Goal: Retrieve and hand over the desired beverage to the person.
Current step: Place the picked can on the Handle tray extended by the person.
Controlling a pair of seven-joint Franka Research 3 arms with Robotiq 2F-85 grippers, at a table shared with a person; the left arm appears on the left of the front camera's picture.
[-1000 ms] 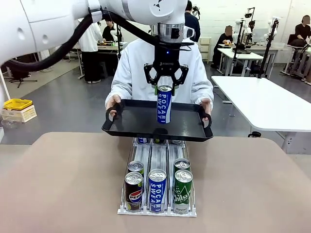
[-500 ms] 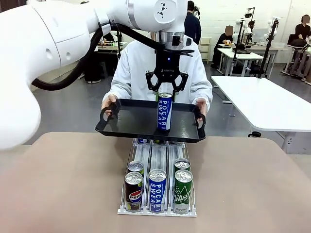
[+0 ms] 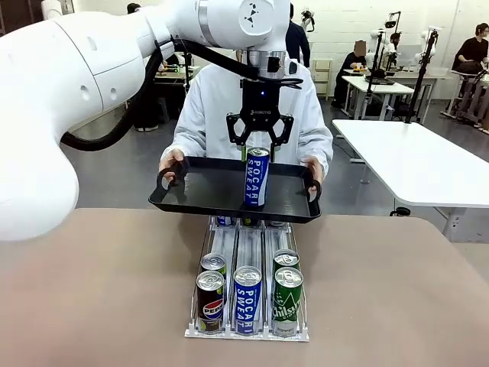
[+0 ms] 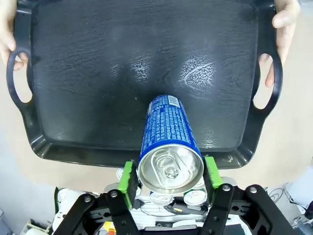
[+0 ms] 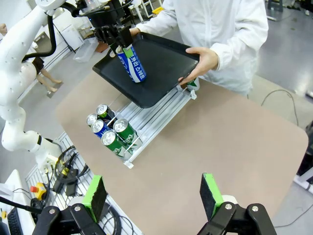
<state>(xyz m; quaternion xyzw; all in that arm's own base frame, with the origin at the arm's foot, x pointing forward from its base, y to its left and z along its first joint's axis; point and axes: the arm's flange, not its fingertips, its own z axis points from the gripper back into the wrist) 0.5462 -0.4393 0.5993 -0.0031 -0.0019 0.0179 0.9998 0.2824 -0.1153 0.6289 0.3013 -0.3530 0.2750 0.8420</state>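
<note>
The person (image 3: 206, 115) in a white hooded jacket stands across the table and holds a black tray (image 3: 199, 191) by both handles. A blue Pocari Sweat can (image 3: 256, 177) stands upright on the tray's floor. My left gripper (image 3: 258, 145) hangs straight over the can. In the left wrist view the gripper's (image 4: 169, 181) green pads (image 4: 128, 182) flank the can's (image 4: 168, 137) top a sliver apart, so the jaws are open. My right gripper (image 5: 153, 196) hovers high over the table's near side, open wide and holding nothing.
A metal rack (image 3: 246, 333) on the tan table, just below the tray, holds a Pepsi can (image 3: 210, 298), another Pocari can (image 3: 247, 298) and green cans (image 3: 288, 298). The person's hands (image 4: 283, 19) grip the tray handles. A white table (image 3: 412, 160) stands at the right.
The person moved the tray a little left and up under the can. My left gripper's jaws have widened slightly off the can.
</note>
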